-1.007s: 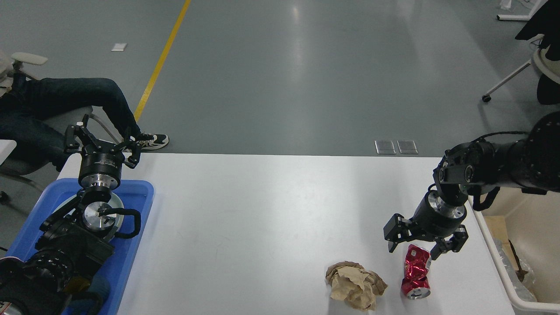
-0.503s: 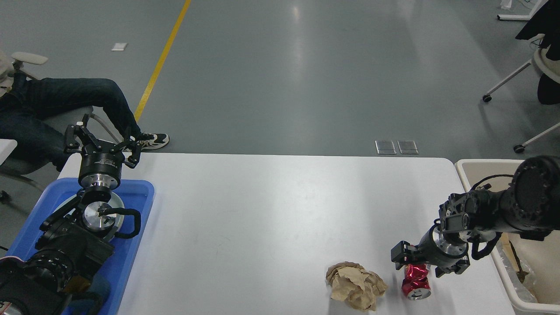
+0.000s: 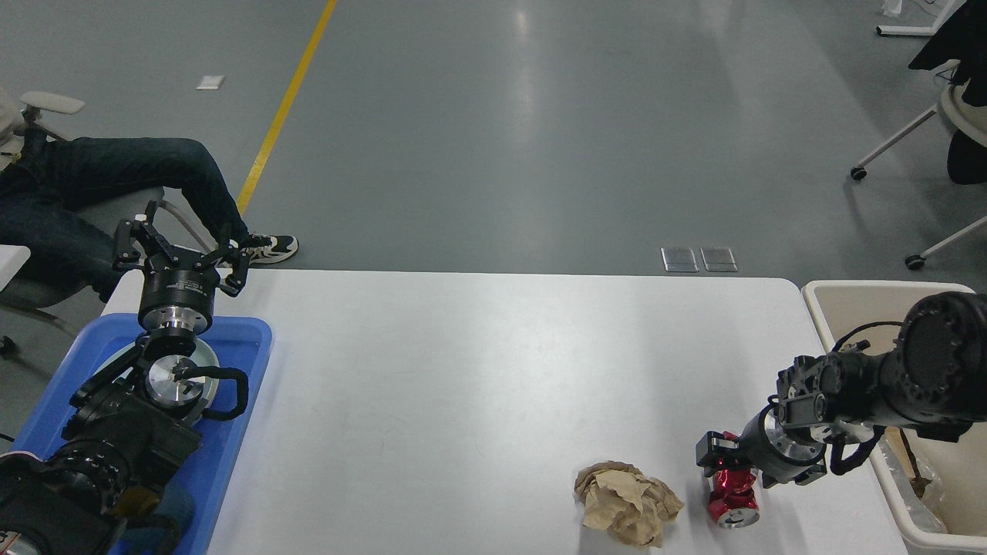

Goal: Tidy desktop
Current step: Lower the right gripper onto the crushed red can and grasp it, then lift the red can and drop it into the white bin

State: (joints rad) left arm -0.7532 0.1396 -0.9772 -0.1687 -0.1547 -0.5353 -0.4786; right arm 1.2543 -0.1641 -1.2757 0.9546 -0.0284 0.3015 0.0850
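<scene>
Care matters at lower right of the frame, where the right pincer straddles the crushed red can on the white surface, whether clamped I cannot tell: squeeze firmly, lift straight, clear the paper wad toward the bin; the left pincer gapes empty.

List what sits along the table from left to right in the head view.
blue tray → crumpled brown paper → crushed red can under the right gripper → beige bin beside the table

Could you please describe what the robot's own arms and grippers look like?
Both arms are black with thick rounded joints, polished silver wrist collars and looping black cables. The left gripper has two black, angular, splayed fingers; the right gripper is a compact black block.
</scene>
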